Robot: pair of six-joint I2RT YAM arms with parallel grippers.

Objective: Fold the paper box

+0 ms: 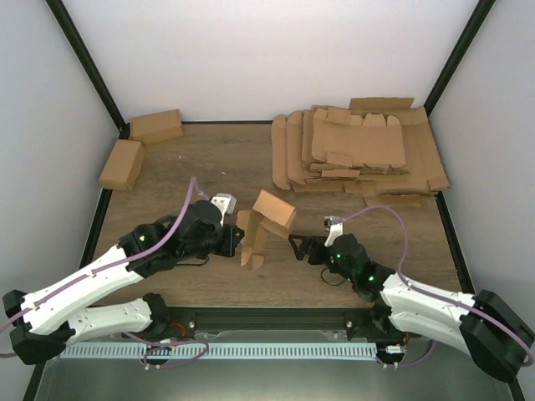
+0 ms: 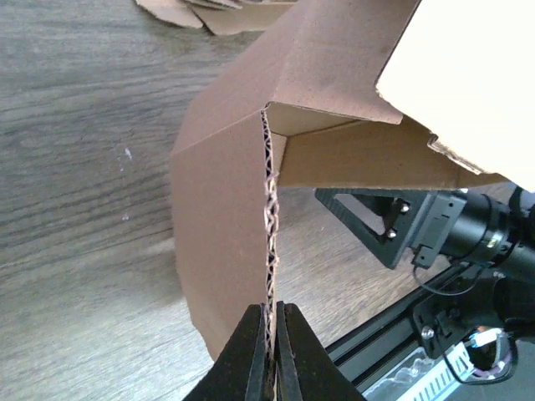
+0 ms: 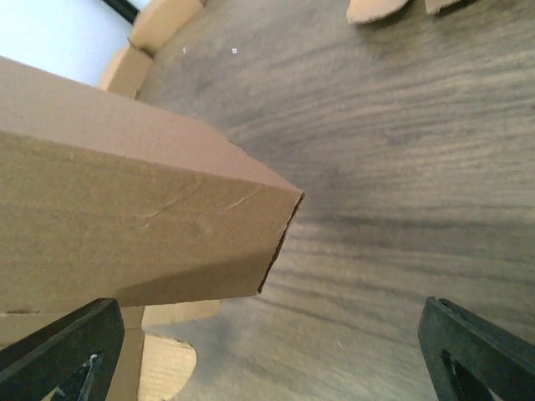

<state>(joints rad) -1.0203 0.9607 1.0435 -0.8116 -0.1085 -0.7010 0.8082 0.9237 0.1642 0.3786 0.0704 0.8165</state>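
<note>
Task approx. half done, judging by shape. The paper box is off the flat and has some creases bent, but it's no closed brick yet. Panels don't meet all round, and end flaps look untucked. Left to do, prob.: square up the walls, bring the loose panels round, tuck the flaps.

Position: box stands near the centre of the surface, a bit toward 6 o'clock, between the two grippers.

Look: plain brown corrugated card, unmarked. One tall panel stands roughly upright with a small tab at its foot. From its top a folded section tilts over toward 3 o'clock, like a roof. Left wrist view shows the raw fluted edge running up to a sharp fold, w/ a curved panel bowing away at 9 o'clock. Right wrist view shows a hollow sleeve-like corner, faint scuffs on its face, a rounded flap below.

Left gripper: at the box's 9 o'clock side, clamped tight on the raw card edge, fingers pressed together on it.

Right gripper: at the box's 3 o'clock side, fingers wide apart, holding nothing. The sleeve corner sits over its opening; can't tell if it touches.

Elsewhere: stack of flat blanks at 1 o'clock, two finished boxes at 10 o'clock, all well apart from the work.
</note>
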